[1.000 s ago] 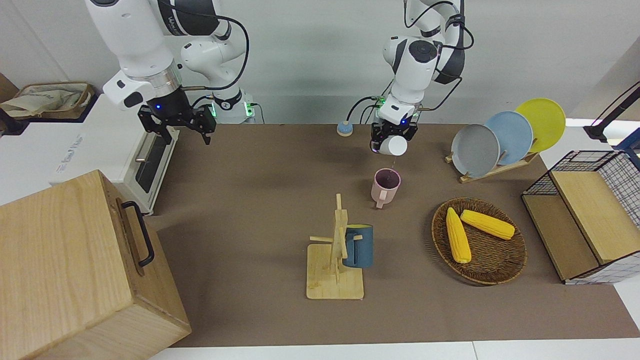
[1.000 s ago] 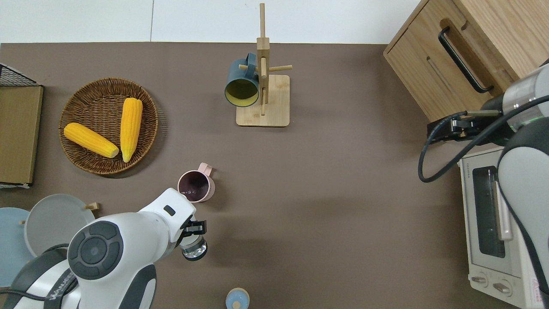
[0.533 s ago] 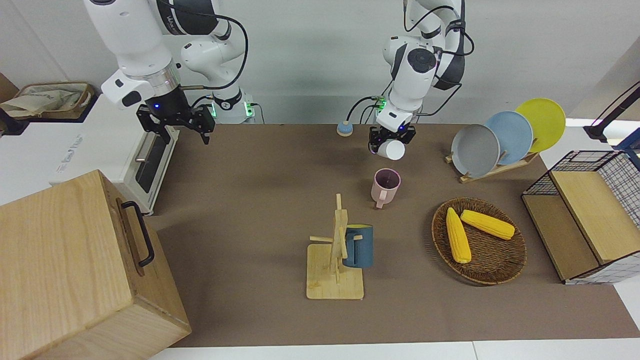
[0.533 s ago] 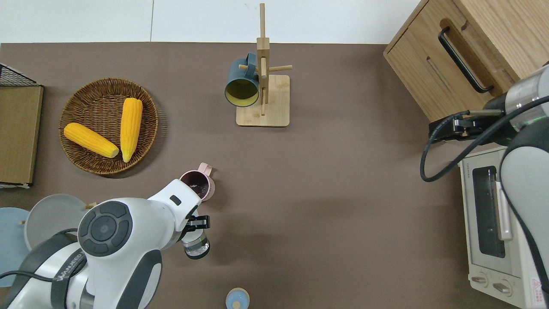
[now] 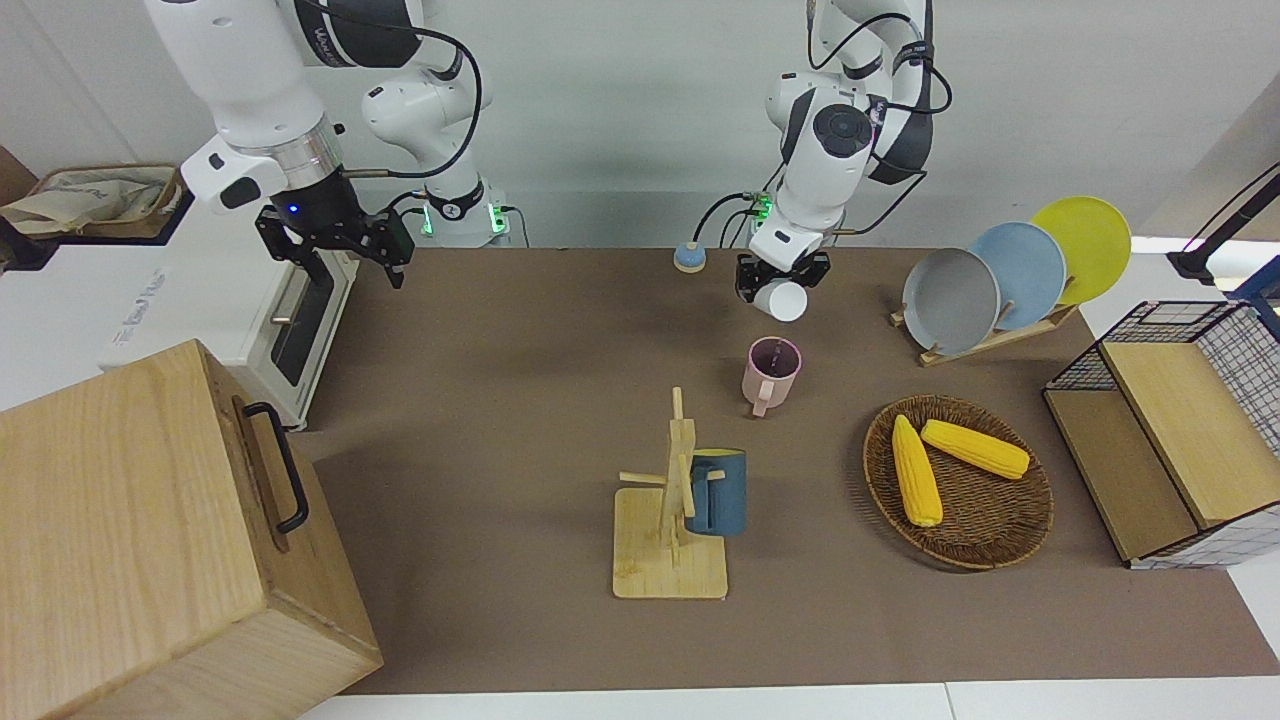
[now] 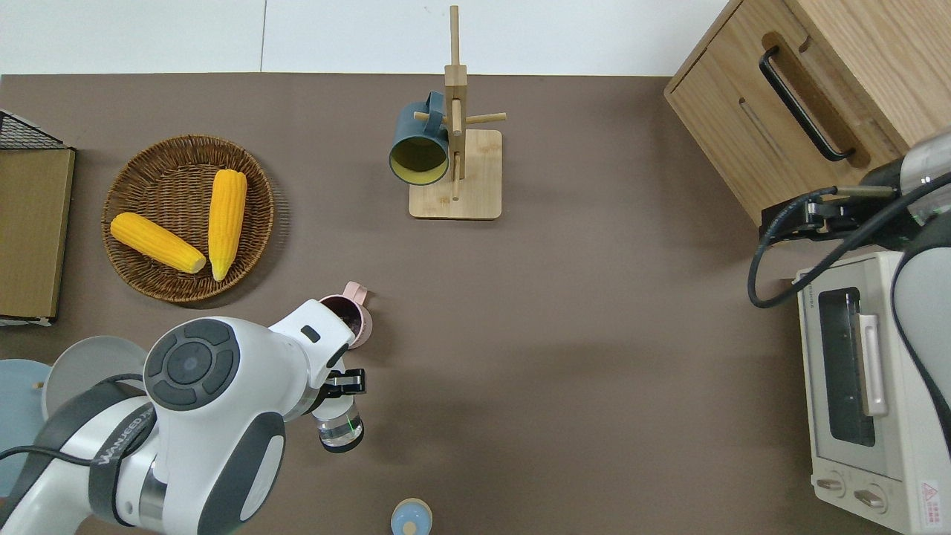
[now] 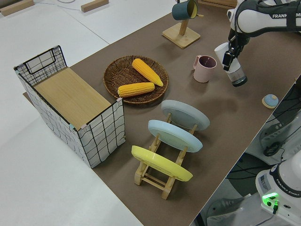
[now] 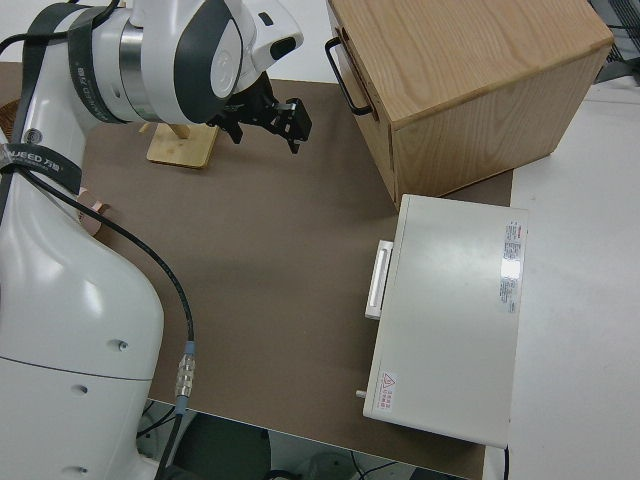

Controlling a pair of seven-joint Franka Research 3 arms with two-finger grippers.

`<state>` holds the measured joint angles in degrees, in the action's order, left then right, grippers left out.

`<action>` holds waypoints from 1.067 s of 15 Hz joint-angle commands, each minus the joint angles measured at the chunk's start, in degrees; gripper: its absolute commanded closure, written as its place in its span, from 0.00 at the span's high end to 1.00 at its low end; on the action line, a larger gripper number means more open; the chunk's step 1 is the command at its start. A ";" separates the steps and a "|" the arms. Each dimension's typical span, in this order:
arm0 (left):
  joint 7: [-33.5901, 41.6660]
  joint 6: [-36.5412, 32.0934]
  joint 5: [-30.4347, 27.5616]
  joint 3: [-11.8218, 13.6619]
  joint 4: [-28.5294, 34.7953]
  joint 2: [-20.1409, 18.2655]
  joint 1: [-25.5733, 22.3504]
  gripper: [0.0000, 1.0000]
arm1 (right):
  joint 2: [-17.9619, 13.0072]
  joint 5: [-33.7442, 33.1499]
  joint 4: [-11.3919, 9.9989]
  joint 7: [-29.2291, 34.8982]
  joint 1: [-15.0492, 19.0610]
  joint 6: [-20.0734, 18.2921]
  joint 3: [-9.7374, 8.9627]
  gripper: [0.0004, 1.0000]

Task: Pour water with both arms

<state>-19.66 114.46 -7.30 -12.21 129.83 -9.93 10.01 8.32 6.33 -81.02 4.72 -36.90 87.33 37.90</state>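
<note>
While the right arm is parked with its end effector (image 5: 335,252) spread wide, the left end effector (image 6: 343,384) grips a clear bottle (image 6: 338,429), tilted, in the air over the brown counter (image 6: 565,334), just beside the pink mug (image 5: 770,373) standing on that counter.

Two corn cobs (image 5: 917,470) (image 5: 975,448), three plates (image 5: 950,300) (image 5: 1023,272) (image 5: 1085,240), two mugs (image 5: 770,371) (image 5: 717,490), one bottle (image 6: 339,426).
</note>
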 commanded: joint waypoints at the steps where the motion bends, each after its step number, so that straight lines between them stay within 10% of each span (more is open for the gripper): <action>1: -0.38 -3.18 0.97 0.25 -2.39 0.44 0.27 0.00 | -0.76 0.17 0.08 -0.94 0.68 0.39 -1.06 0.99; 3: -0.38 -3.89 0.97 0.25 -2.39 0.44 0.27 0.00 | -0.76 -0.09 0.08 -0.94 6.02 0.30 -6.04 0.99; 7: -0.38 -5.21 1.14 0.25 -3.00 0.44 0.27 0.00 | -2.42 -1.23 0.87 -0.94 21.76 0.39 -22.66 0.99; 16: -0.38 -5.91 1.67 0.25 -3.27 0.44 0.27 0.00 | -4.01 -2.99 0.87 -0.95 29.35 -1.20 -30.07 0.99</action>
<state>-19.66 110.66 -7.06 -12.21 128.52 -9.49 10.01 5.36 4.34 -79.68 4.71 -9.08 86.93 10.07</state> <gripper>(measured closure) 0.366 0.009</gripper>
